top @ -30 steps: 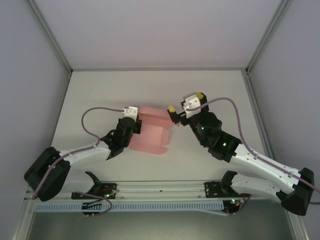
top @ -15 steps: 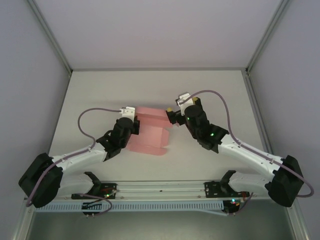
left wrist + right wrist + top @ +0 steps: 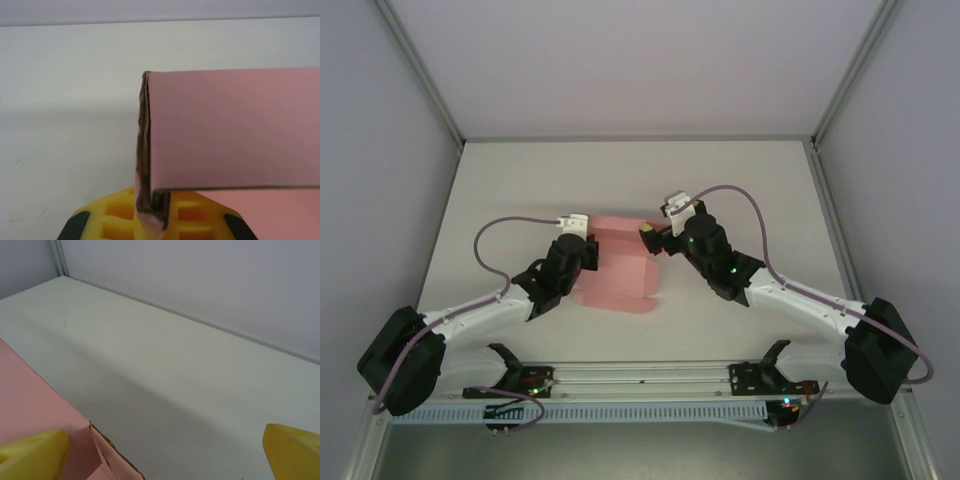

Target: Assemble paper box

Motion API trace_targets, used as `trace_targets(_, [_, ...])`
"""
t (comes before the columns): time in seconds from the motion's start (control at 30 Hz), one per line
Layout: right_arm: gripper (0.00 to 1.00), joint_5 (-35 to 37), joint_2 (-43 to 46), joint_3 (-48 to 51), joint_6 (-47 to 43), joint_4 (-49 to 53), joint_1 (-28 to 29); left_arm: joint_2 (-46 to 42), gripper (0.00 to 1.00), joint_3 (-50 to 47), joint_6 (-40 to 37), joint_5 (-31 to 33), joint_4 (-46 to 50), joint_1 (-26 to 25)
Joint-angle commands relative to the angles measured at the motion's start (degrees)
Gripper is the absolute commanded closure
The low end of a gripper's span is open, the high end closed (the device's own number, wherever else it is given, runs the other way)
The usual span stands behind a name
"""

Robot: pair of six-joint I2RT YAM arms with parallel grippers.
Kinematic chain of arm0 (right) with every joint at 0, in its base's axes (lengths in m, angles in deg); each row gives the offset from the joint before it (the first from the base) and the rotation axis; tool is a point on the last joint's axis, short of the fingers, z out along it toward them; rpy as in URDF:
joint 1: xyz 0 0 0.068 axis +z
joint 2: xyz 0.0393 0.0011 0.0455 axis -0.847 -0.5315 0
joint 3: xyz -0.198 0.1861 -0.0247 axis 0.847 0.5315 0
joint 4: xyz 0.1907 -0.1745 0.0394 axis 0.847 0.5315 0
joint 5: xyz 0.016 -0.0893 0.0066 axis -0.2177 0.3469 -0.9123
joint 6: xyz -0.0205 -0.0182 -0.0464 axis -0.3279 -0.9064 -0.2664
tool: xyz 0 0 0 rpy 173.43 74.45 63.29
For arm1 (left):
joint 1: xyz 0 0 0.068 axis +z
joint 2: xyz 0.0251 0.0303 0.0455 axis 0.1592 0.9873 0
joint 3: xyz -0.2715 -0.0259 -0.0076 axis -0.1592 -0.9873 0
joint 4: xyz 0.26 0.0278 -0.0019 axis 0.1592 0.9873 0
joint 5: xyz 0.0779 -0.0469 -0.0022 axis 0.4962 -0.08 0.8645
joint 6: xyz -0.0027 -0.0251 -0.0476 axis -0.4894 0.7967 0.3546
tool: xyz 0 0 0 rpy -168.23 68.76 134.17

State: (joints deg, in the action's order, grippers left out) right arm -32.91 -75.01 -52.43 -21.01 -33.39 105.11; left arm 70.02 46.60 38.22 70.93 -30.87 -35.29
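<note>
We find the paper box point(image 3: 618, 265) mid-table between the arms, part-built: one long wall stands folded along the far side, while the near panel and flaps are held up off the table point(image 3: 520, 180). Outstanding, in our judgement: raising the other walls and closing the ends. The left gripper point(image 3: 590, 245) sits at the box's left corner; its jaws are shut on the cardboard. The right gripper point(image 3: 655, 232), at the right end, is spread wide, holding nothing. No brand, label or writing is legible.
</note>
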Motion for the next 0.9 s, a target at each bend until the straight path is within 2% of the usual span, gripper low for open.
trace_targets(0.0, [0.0,0.38,1.24,3.9,4.55,-10.9,-0.34,-1.21,1.0,2.89,2.49,-6.17,-2.2,-0.47])
trace_targets(0.17, [0.0,-7.48,1.27,9.99,12.99,-27.61,-1.5,-1.73,1.0,4.21,4.18,-11.48,-2.25,-0.48])
trace_targets(0.4, [0.0,-9.07,2.79,10.22,16.53,-28.55,-1.6,-2.63,1.0,4.29,6.57,-11.99,-1.31,-0.44])
trace_targets(0.57, [0.0,-4.2,7.86,9.82,16.62,-19.13,-1.64,-3.16,1.0,5.79,7.77,-8.75,3.09,-0.16])
trace_targets(0.77, [0.0,5.6,17.22,8.88,18.48,3.49,-1.66,-4.6,1.0,5.62,8.13,-6.06,5.56,1.32])
trace_targets(0.87, [0.0,7.91,19.26,10.34,20.88,9.5,-1.69,-4.74,1.0,5.57,7.66,-5.86,5.99,1.86])
